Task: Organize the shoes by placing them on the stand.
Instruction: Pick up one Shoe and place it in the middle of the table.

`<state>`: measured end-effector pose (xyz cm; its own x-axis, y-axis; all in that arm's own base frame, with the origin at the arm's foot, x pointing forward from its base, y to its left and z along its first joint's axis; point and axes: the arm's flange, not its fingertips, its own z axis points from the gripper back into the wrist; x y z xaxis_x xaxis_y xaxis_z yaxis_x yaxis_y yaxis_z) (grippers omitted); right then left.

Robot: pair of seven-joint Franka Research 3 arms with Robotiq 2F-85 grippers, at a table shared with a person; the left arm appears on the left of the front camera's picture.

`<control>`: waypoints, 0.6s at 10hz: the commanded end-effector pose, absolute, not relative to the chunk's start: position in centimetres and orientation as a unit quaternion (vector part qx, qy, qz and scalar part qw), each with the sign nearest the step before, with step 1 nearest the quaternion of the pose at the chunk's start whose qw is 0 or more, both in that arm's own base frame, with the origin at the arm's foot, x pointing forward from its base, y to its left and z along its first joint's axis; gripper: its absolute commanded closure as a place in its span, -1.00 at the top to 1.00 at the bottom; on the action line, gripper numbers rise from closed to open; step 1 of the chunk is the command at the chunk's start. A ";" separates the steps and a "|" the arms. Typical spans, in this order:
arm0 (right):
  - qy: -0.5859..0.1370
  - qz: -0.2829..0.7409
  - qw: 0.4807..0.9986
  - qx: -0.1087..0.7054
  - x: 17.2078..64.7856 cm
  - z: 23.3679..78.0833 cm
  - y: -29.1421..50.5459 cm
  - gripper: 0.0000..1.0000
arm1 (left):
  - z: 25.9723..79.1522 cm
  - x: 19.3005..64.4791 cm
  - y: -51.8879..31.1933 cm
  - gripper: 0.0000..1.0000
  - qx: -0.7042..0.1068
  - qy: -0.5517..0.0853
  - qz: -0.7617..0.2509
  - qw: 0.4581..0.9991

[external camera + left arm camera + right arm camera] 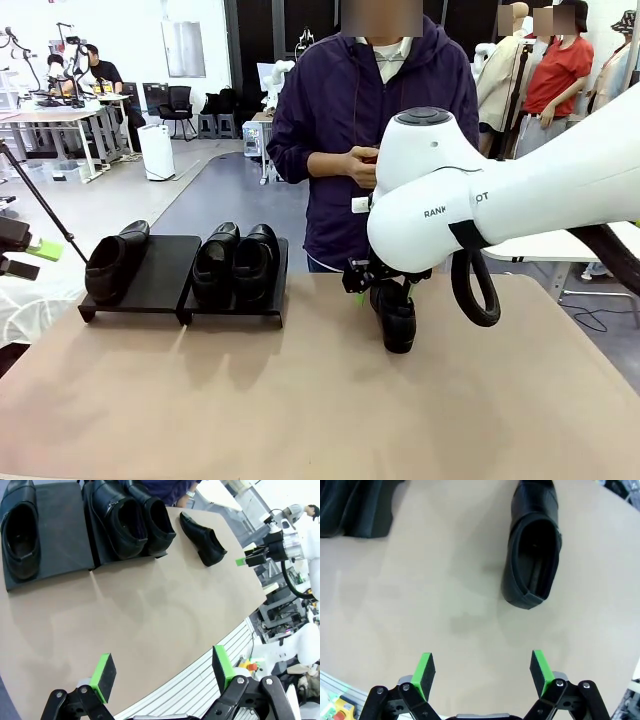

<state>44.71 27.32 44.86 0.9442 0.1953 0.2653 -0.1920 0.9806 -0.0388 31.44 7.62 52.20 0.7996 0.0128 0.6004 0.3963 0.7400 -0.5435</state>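
Observation:
Three black shoes rest on the black stand: one on its left panel, two side by side on its right panel. A fourth shoe lies on the table right of the stand, toe toward the person. My right gripper hovers well above the table, short of its heel end, open. In the right wrist view the green fingers stand wide apart, with that shoe ahead, its opening facing up. My left gripper is open and holds nothing, above the table's edge, far from the stand and the loose shoe.
A person stands at the far side of the table, both hands around a small dark-red object at chest height. The right half of the stand's left panel is bare. The tan table is open in front of the stand.

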 end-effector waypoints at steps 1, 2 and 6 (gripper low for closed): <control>-0.081 0.067 0.994 -0.022 49.8 45.0 29.0 1.00 | 52.2 31.1 7.6 1.00 -0.344 -0.293 -0.107 0.886; -0.058 0.079 0.995 -0.011 52.4 44.6 29.8 1.00 | 52.2 31.1 7.6 1.00 -0.344 -0.293 -0.107 0.886; -0.020 0.019 0.999 -0.026 57.5 41.4 30.7 1.00 | 52.2 31.1 7.6 1.00 -0.344 -0.293 -0.107 0.886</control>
<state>56.48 29.55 40.74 0.9949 0.0945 0.0339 -0.0943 0.9955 -0.0087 31.43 7.63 52.19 0.7997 0.0130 0.6003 0.3960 0.7400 -0.5436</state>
